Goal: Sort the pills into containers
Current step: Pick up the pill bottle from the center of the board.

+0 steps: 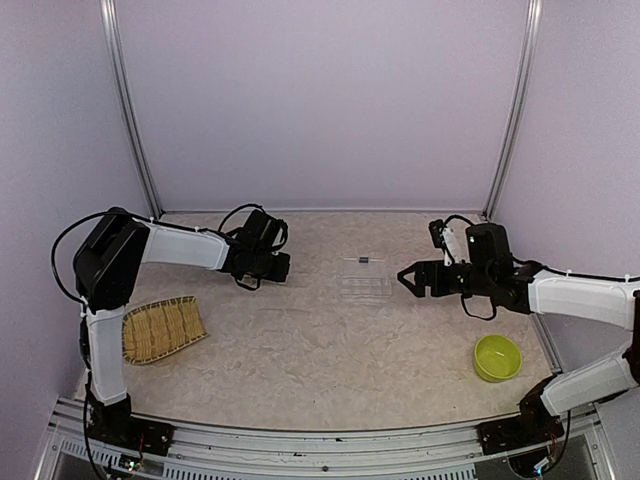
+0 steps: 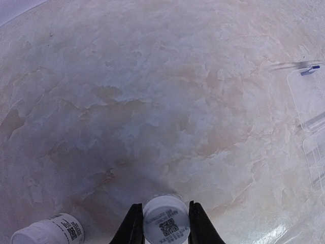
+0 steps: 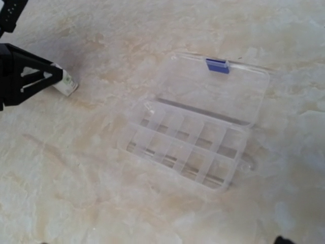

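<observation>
Left claw [image 2: 164, 205] clamps a small white plastic bottle with a printed code label [image 2: 166, 223], one finger against each side, as I watch through the wrist camera. A second white labelled bottle [image 2: 48, 232] lies near it. Right claw [image 1: 410, 278] hovers with jaws wide apart beside the flat clear plastic compartment box [image 3: 188, 147], mid-table, its hinged lid laid open, blue latch [image 3: 217, 65] on the lid's rim. Woven bamboo tray [image 1: 162, 328] and lime-green bowl [image 1: 497, 357] sit well apart on the pale marbled table [image 1: 300, 360].
</observation>
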{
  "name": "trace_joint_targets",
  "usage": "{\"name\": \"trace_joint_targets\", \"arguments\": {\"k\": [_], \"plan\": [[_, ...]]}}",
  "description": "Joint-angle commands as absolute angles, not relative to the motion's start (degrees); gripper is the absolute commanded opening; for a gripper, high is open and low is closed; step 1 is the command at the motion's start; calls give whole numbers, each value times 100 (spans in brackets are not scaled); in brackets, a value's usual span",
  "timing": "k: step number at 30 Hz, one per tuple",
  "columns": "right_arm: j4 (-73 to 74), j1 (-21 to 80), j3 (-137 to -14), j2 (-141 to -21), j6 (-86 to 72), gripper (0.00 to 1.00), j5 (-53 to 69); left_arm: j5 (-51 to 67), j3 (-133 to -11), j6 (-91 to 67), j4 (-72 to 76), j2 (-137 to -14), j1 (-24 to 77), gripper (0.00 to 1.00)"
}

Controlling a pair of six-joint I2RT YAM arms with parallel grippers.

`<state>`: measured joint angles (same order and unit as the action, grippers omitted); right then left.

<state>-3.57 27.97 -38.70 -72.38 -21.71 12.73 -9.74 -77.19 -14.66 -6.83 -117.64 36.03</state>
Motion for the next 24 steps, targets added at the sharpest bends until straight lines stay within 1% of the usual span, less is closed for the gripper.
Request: {"name": "trace_joint_targets", "arguments": {"k": [1,7,15,18,24], "plan": [[-488,2813,-3814,-7314,-2124,94,1266,-974,-7831,-1417,-547,-11807,3585,19],[-668,2815,-3821,-7290,-1927,95,1678,-765,-7677,-1331,-409,-11500,3646,16],[-1220,2813,-3901,-7173,-1638,96,3770,123,-6830,-1171,392,-10479,4040,14],[-1700,2813,-3832,-7180,-1822,97,4608,559,-6529,-1105,773,-10063,4259,14],[-2743,2813,-3673,-7362,-2446,97,5820,1367,-6033,-822,1397,-9367,4886,14]]}}
